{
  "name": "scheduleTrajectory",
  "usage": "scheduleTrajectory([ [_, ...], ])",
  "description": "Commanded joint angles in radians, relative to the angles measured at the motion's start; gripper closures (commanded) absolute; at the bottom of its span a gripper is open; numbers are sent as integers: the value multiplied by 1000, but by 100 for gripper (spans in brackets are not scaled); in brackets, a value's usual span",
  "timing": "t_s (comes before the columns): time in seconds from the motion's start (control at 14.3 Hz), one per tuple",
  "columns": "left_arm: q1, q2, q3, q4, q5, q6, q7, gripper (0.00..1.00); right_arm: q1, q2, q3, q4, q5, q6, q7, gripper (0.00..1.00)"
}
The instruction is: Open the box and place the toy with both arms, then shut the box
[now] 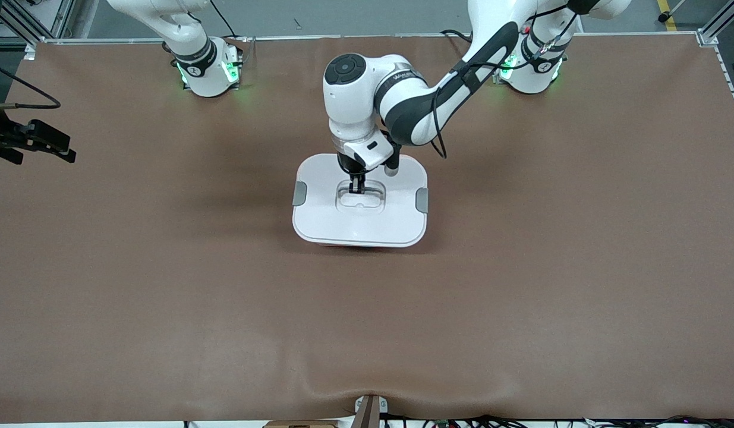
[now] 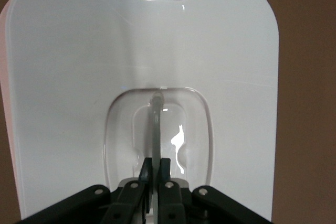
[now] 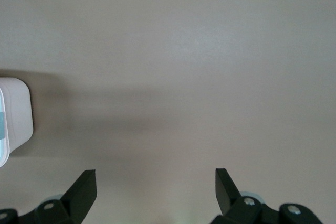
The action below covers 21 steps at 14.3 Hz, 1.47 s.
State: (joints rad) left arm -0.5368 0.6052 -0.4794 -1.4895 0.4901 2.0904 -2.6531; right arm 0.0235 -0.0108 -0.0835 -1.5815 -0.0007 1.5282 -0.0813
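Your left gripper (image 1: 356,189) was clamped on the clear recessed handle (image 2: 156,124) of the glossy, rounded white lid (image 1: 361,223), mid-table (image 1: 164,285). Your right gripper (image 3: 156,184) waited with fingers spread over bare brown tabletop beside the box (image 3: 14,121).

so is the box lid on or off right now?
On. The white lid sits flush over the box, with the left gripper shut on its clear handle.

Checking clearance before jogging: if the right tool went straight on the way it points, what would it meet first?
Probably only the bare brown table. The open right tool points down at it; the box sits off to one side of that line.
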Motion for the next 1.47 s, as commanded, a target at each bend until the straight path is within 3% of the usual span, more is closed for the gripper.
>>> scheduleTrajectory([
  [0.0,-9,13,2,14,30,3,-18,100,4,2,-1,14,-5,-14,-6,0],
  [1.19,-9,28,2,12,33,7,-18,100,4,3,-1,14,-1,-11,-18,0],
  [1.26,-9,27,2,12,33,7,-18,98,6,3,-1,14,-1,-11,-20,0],
  [1.4,-8,21,2,14,28,7,-18,81,6,3,-1,14,1,-11,-20,0],
])
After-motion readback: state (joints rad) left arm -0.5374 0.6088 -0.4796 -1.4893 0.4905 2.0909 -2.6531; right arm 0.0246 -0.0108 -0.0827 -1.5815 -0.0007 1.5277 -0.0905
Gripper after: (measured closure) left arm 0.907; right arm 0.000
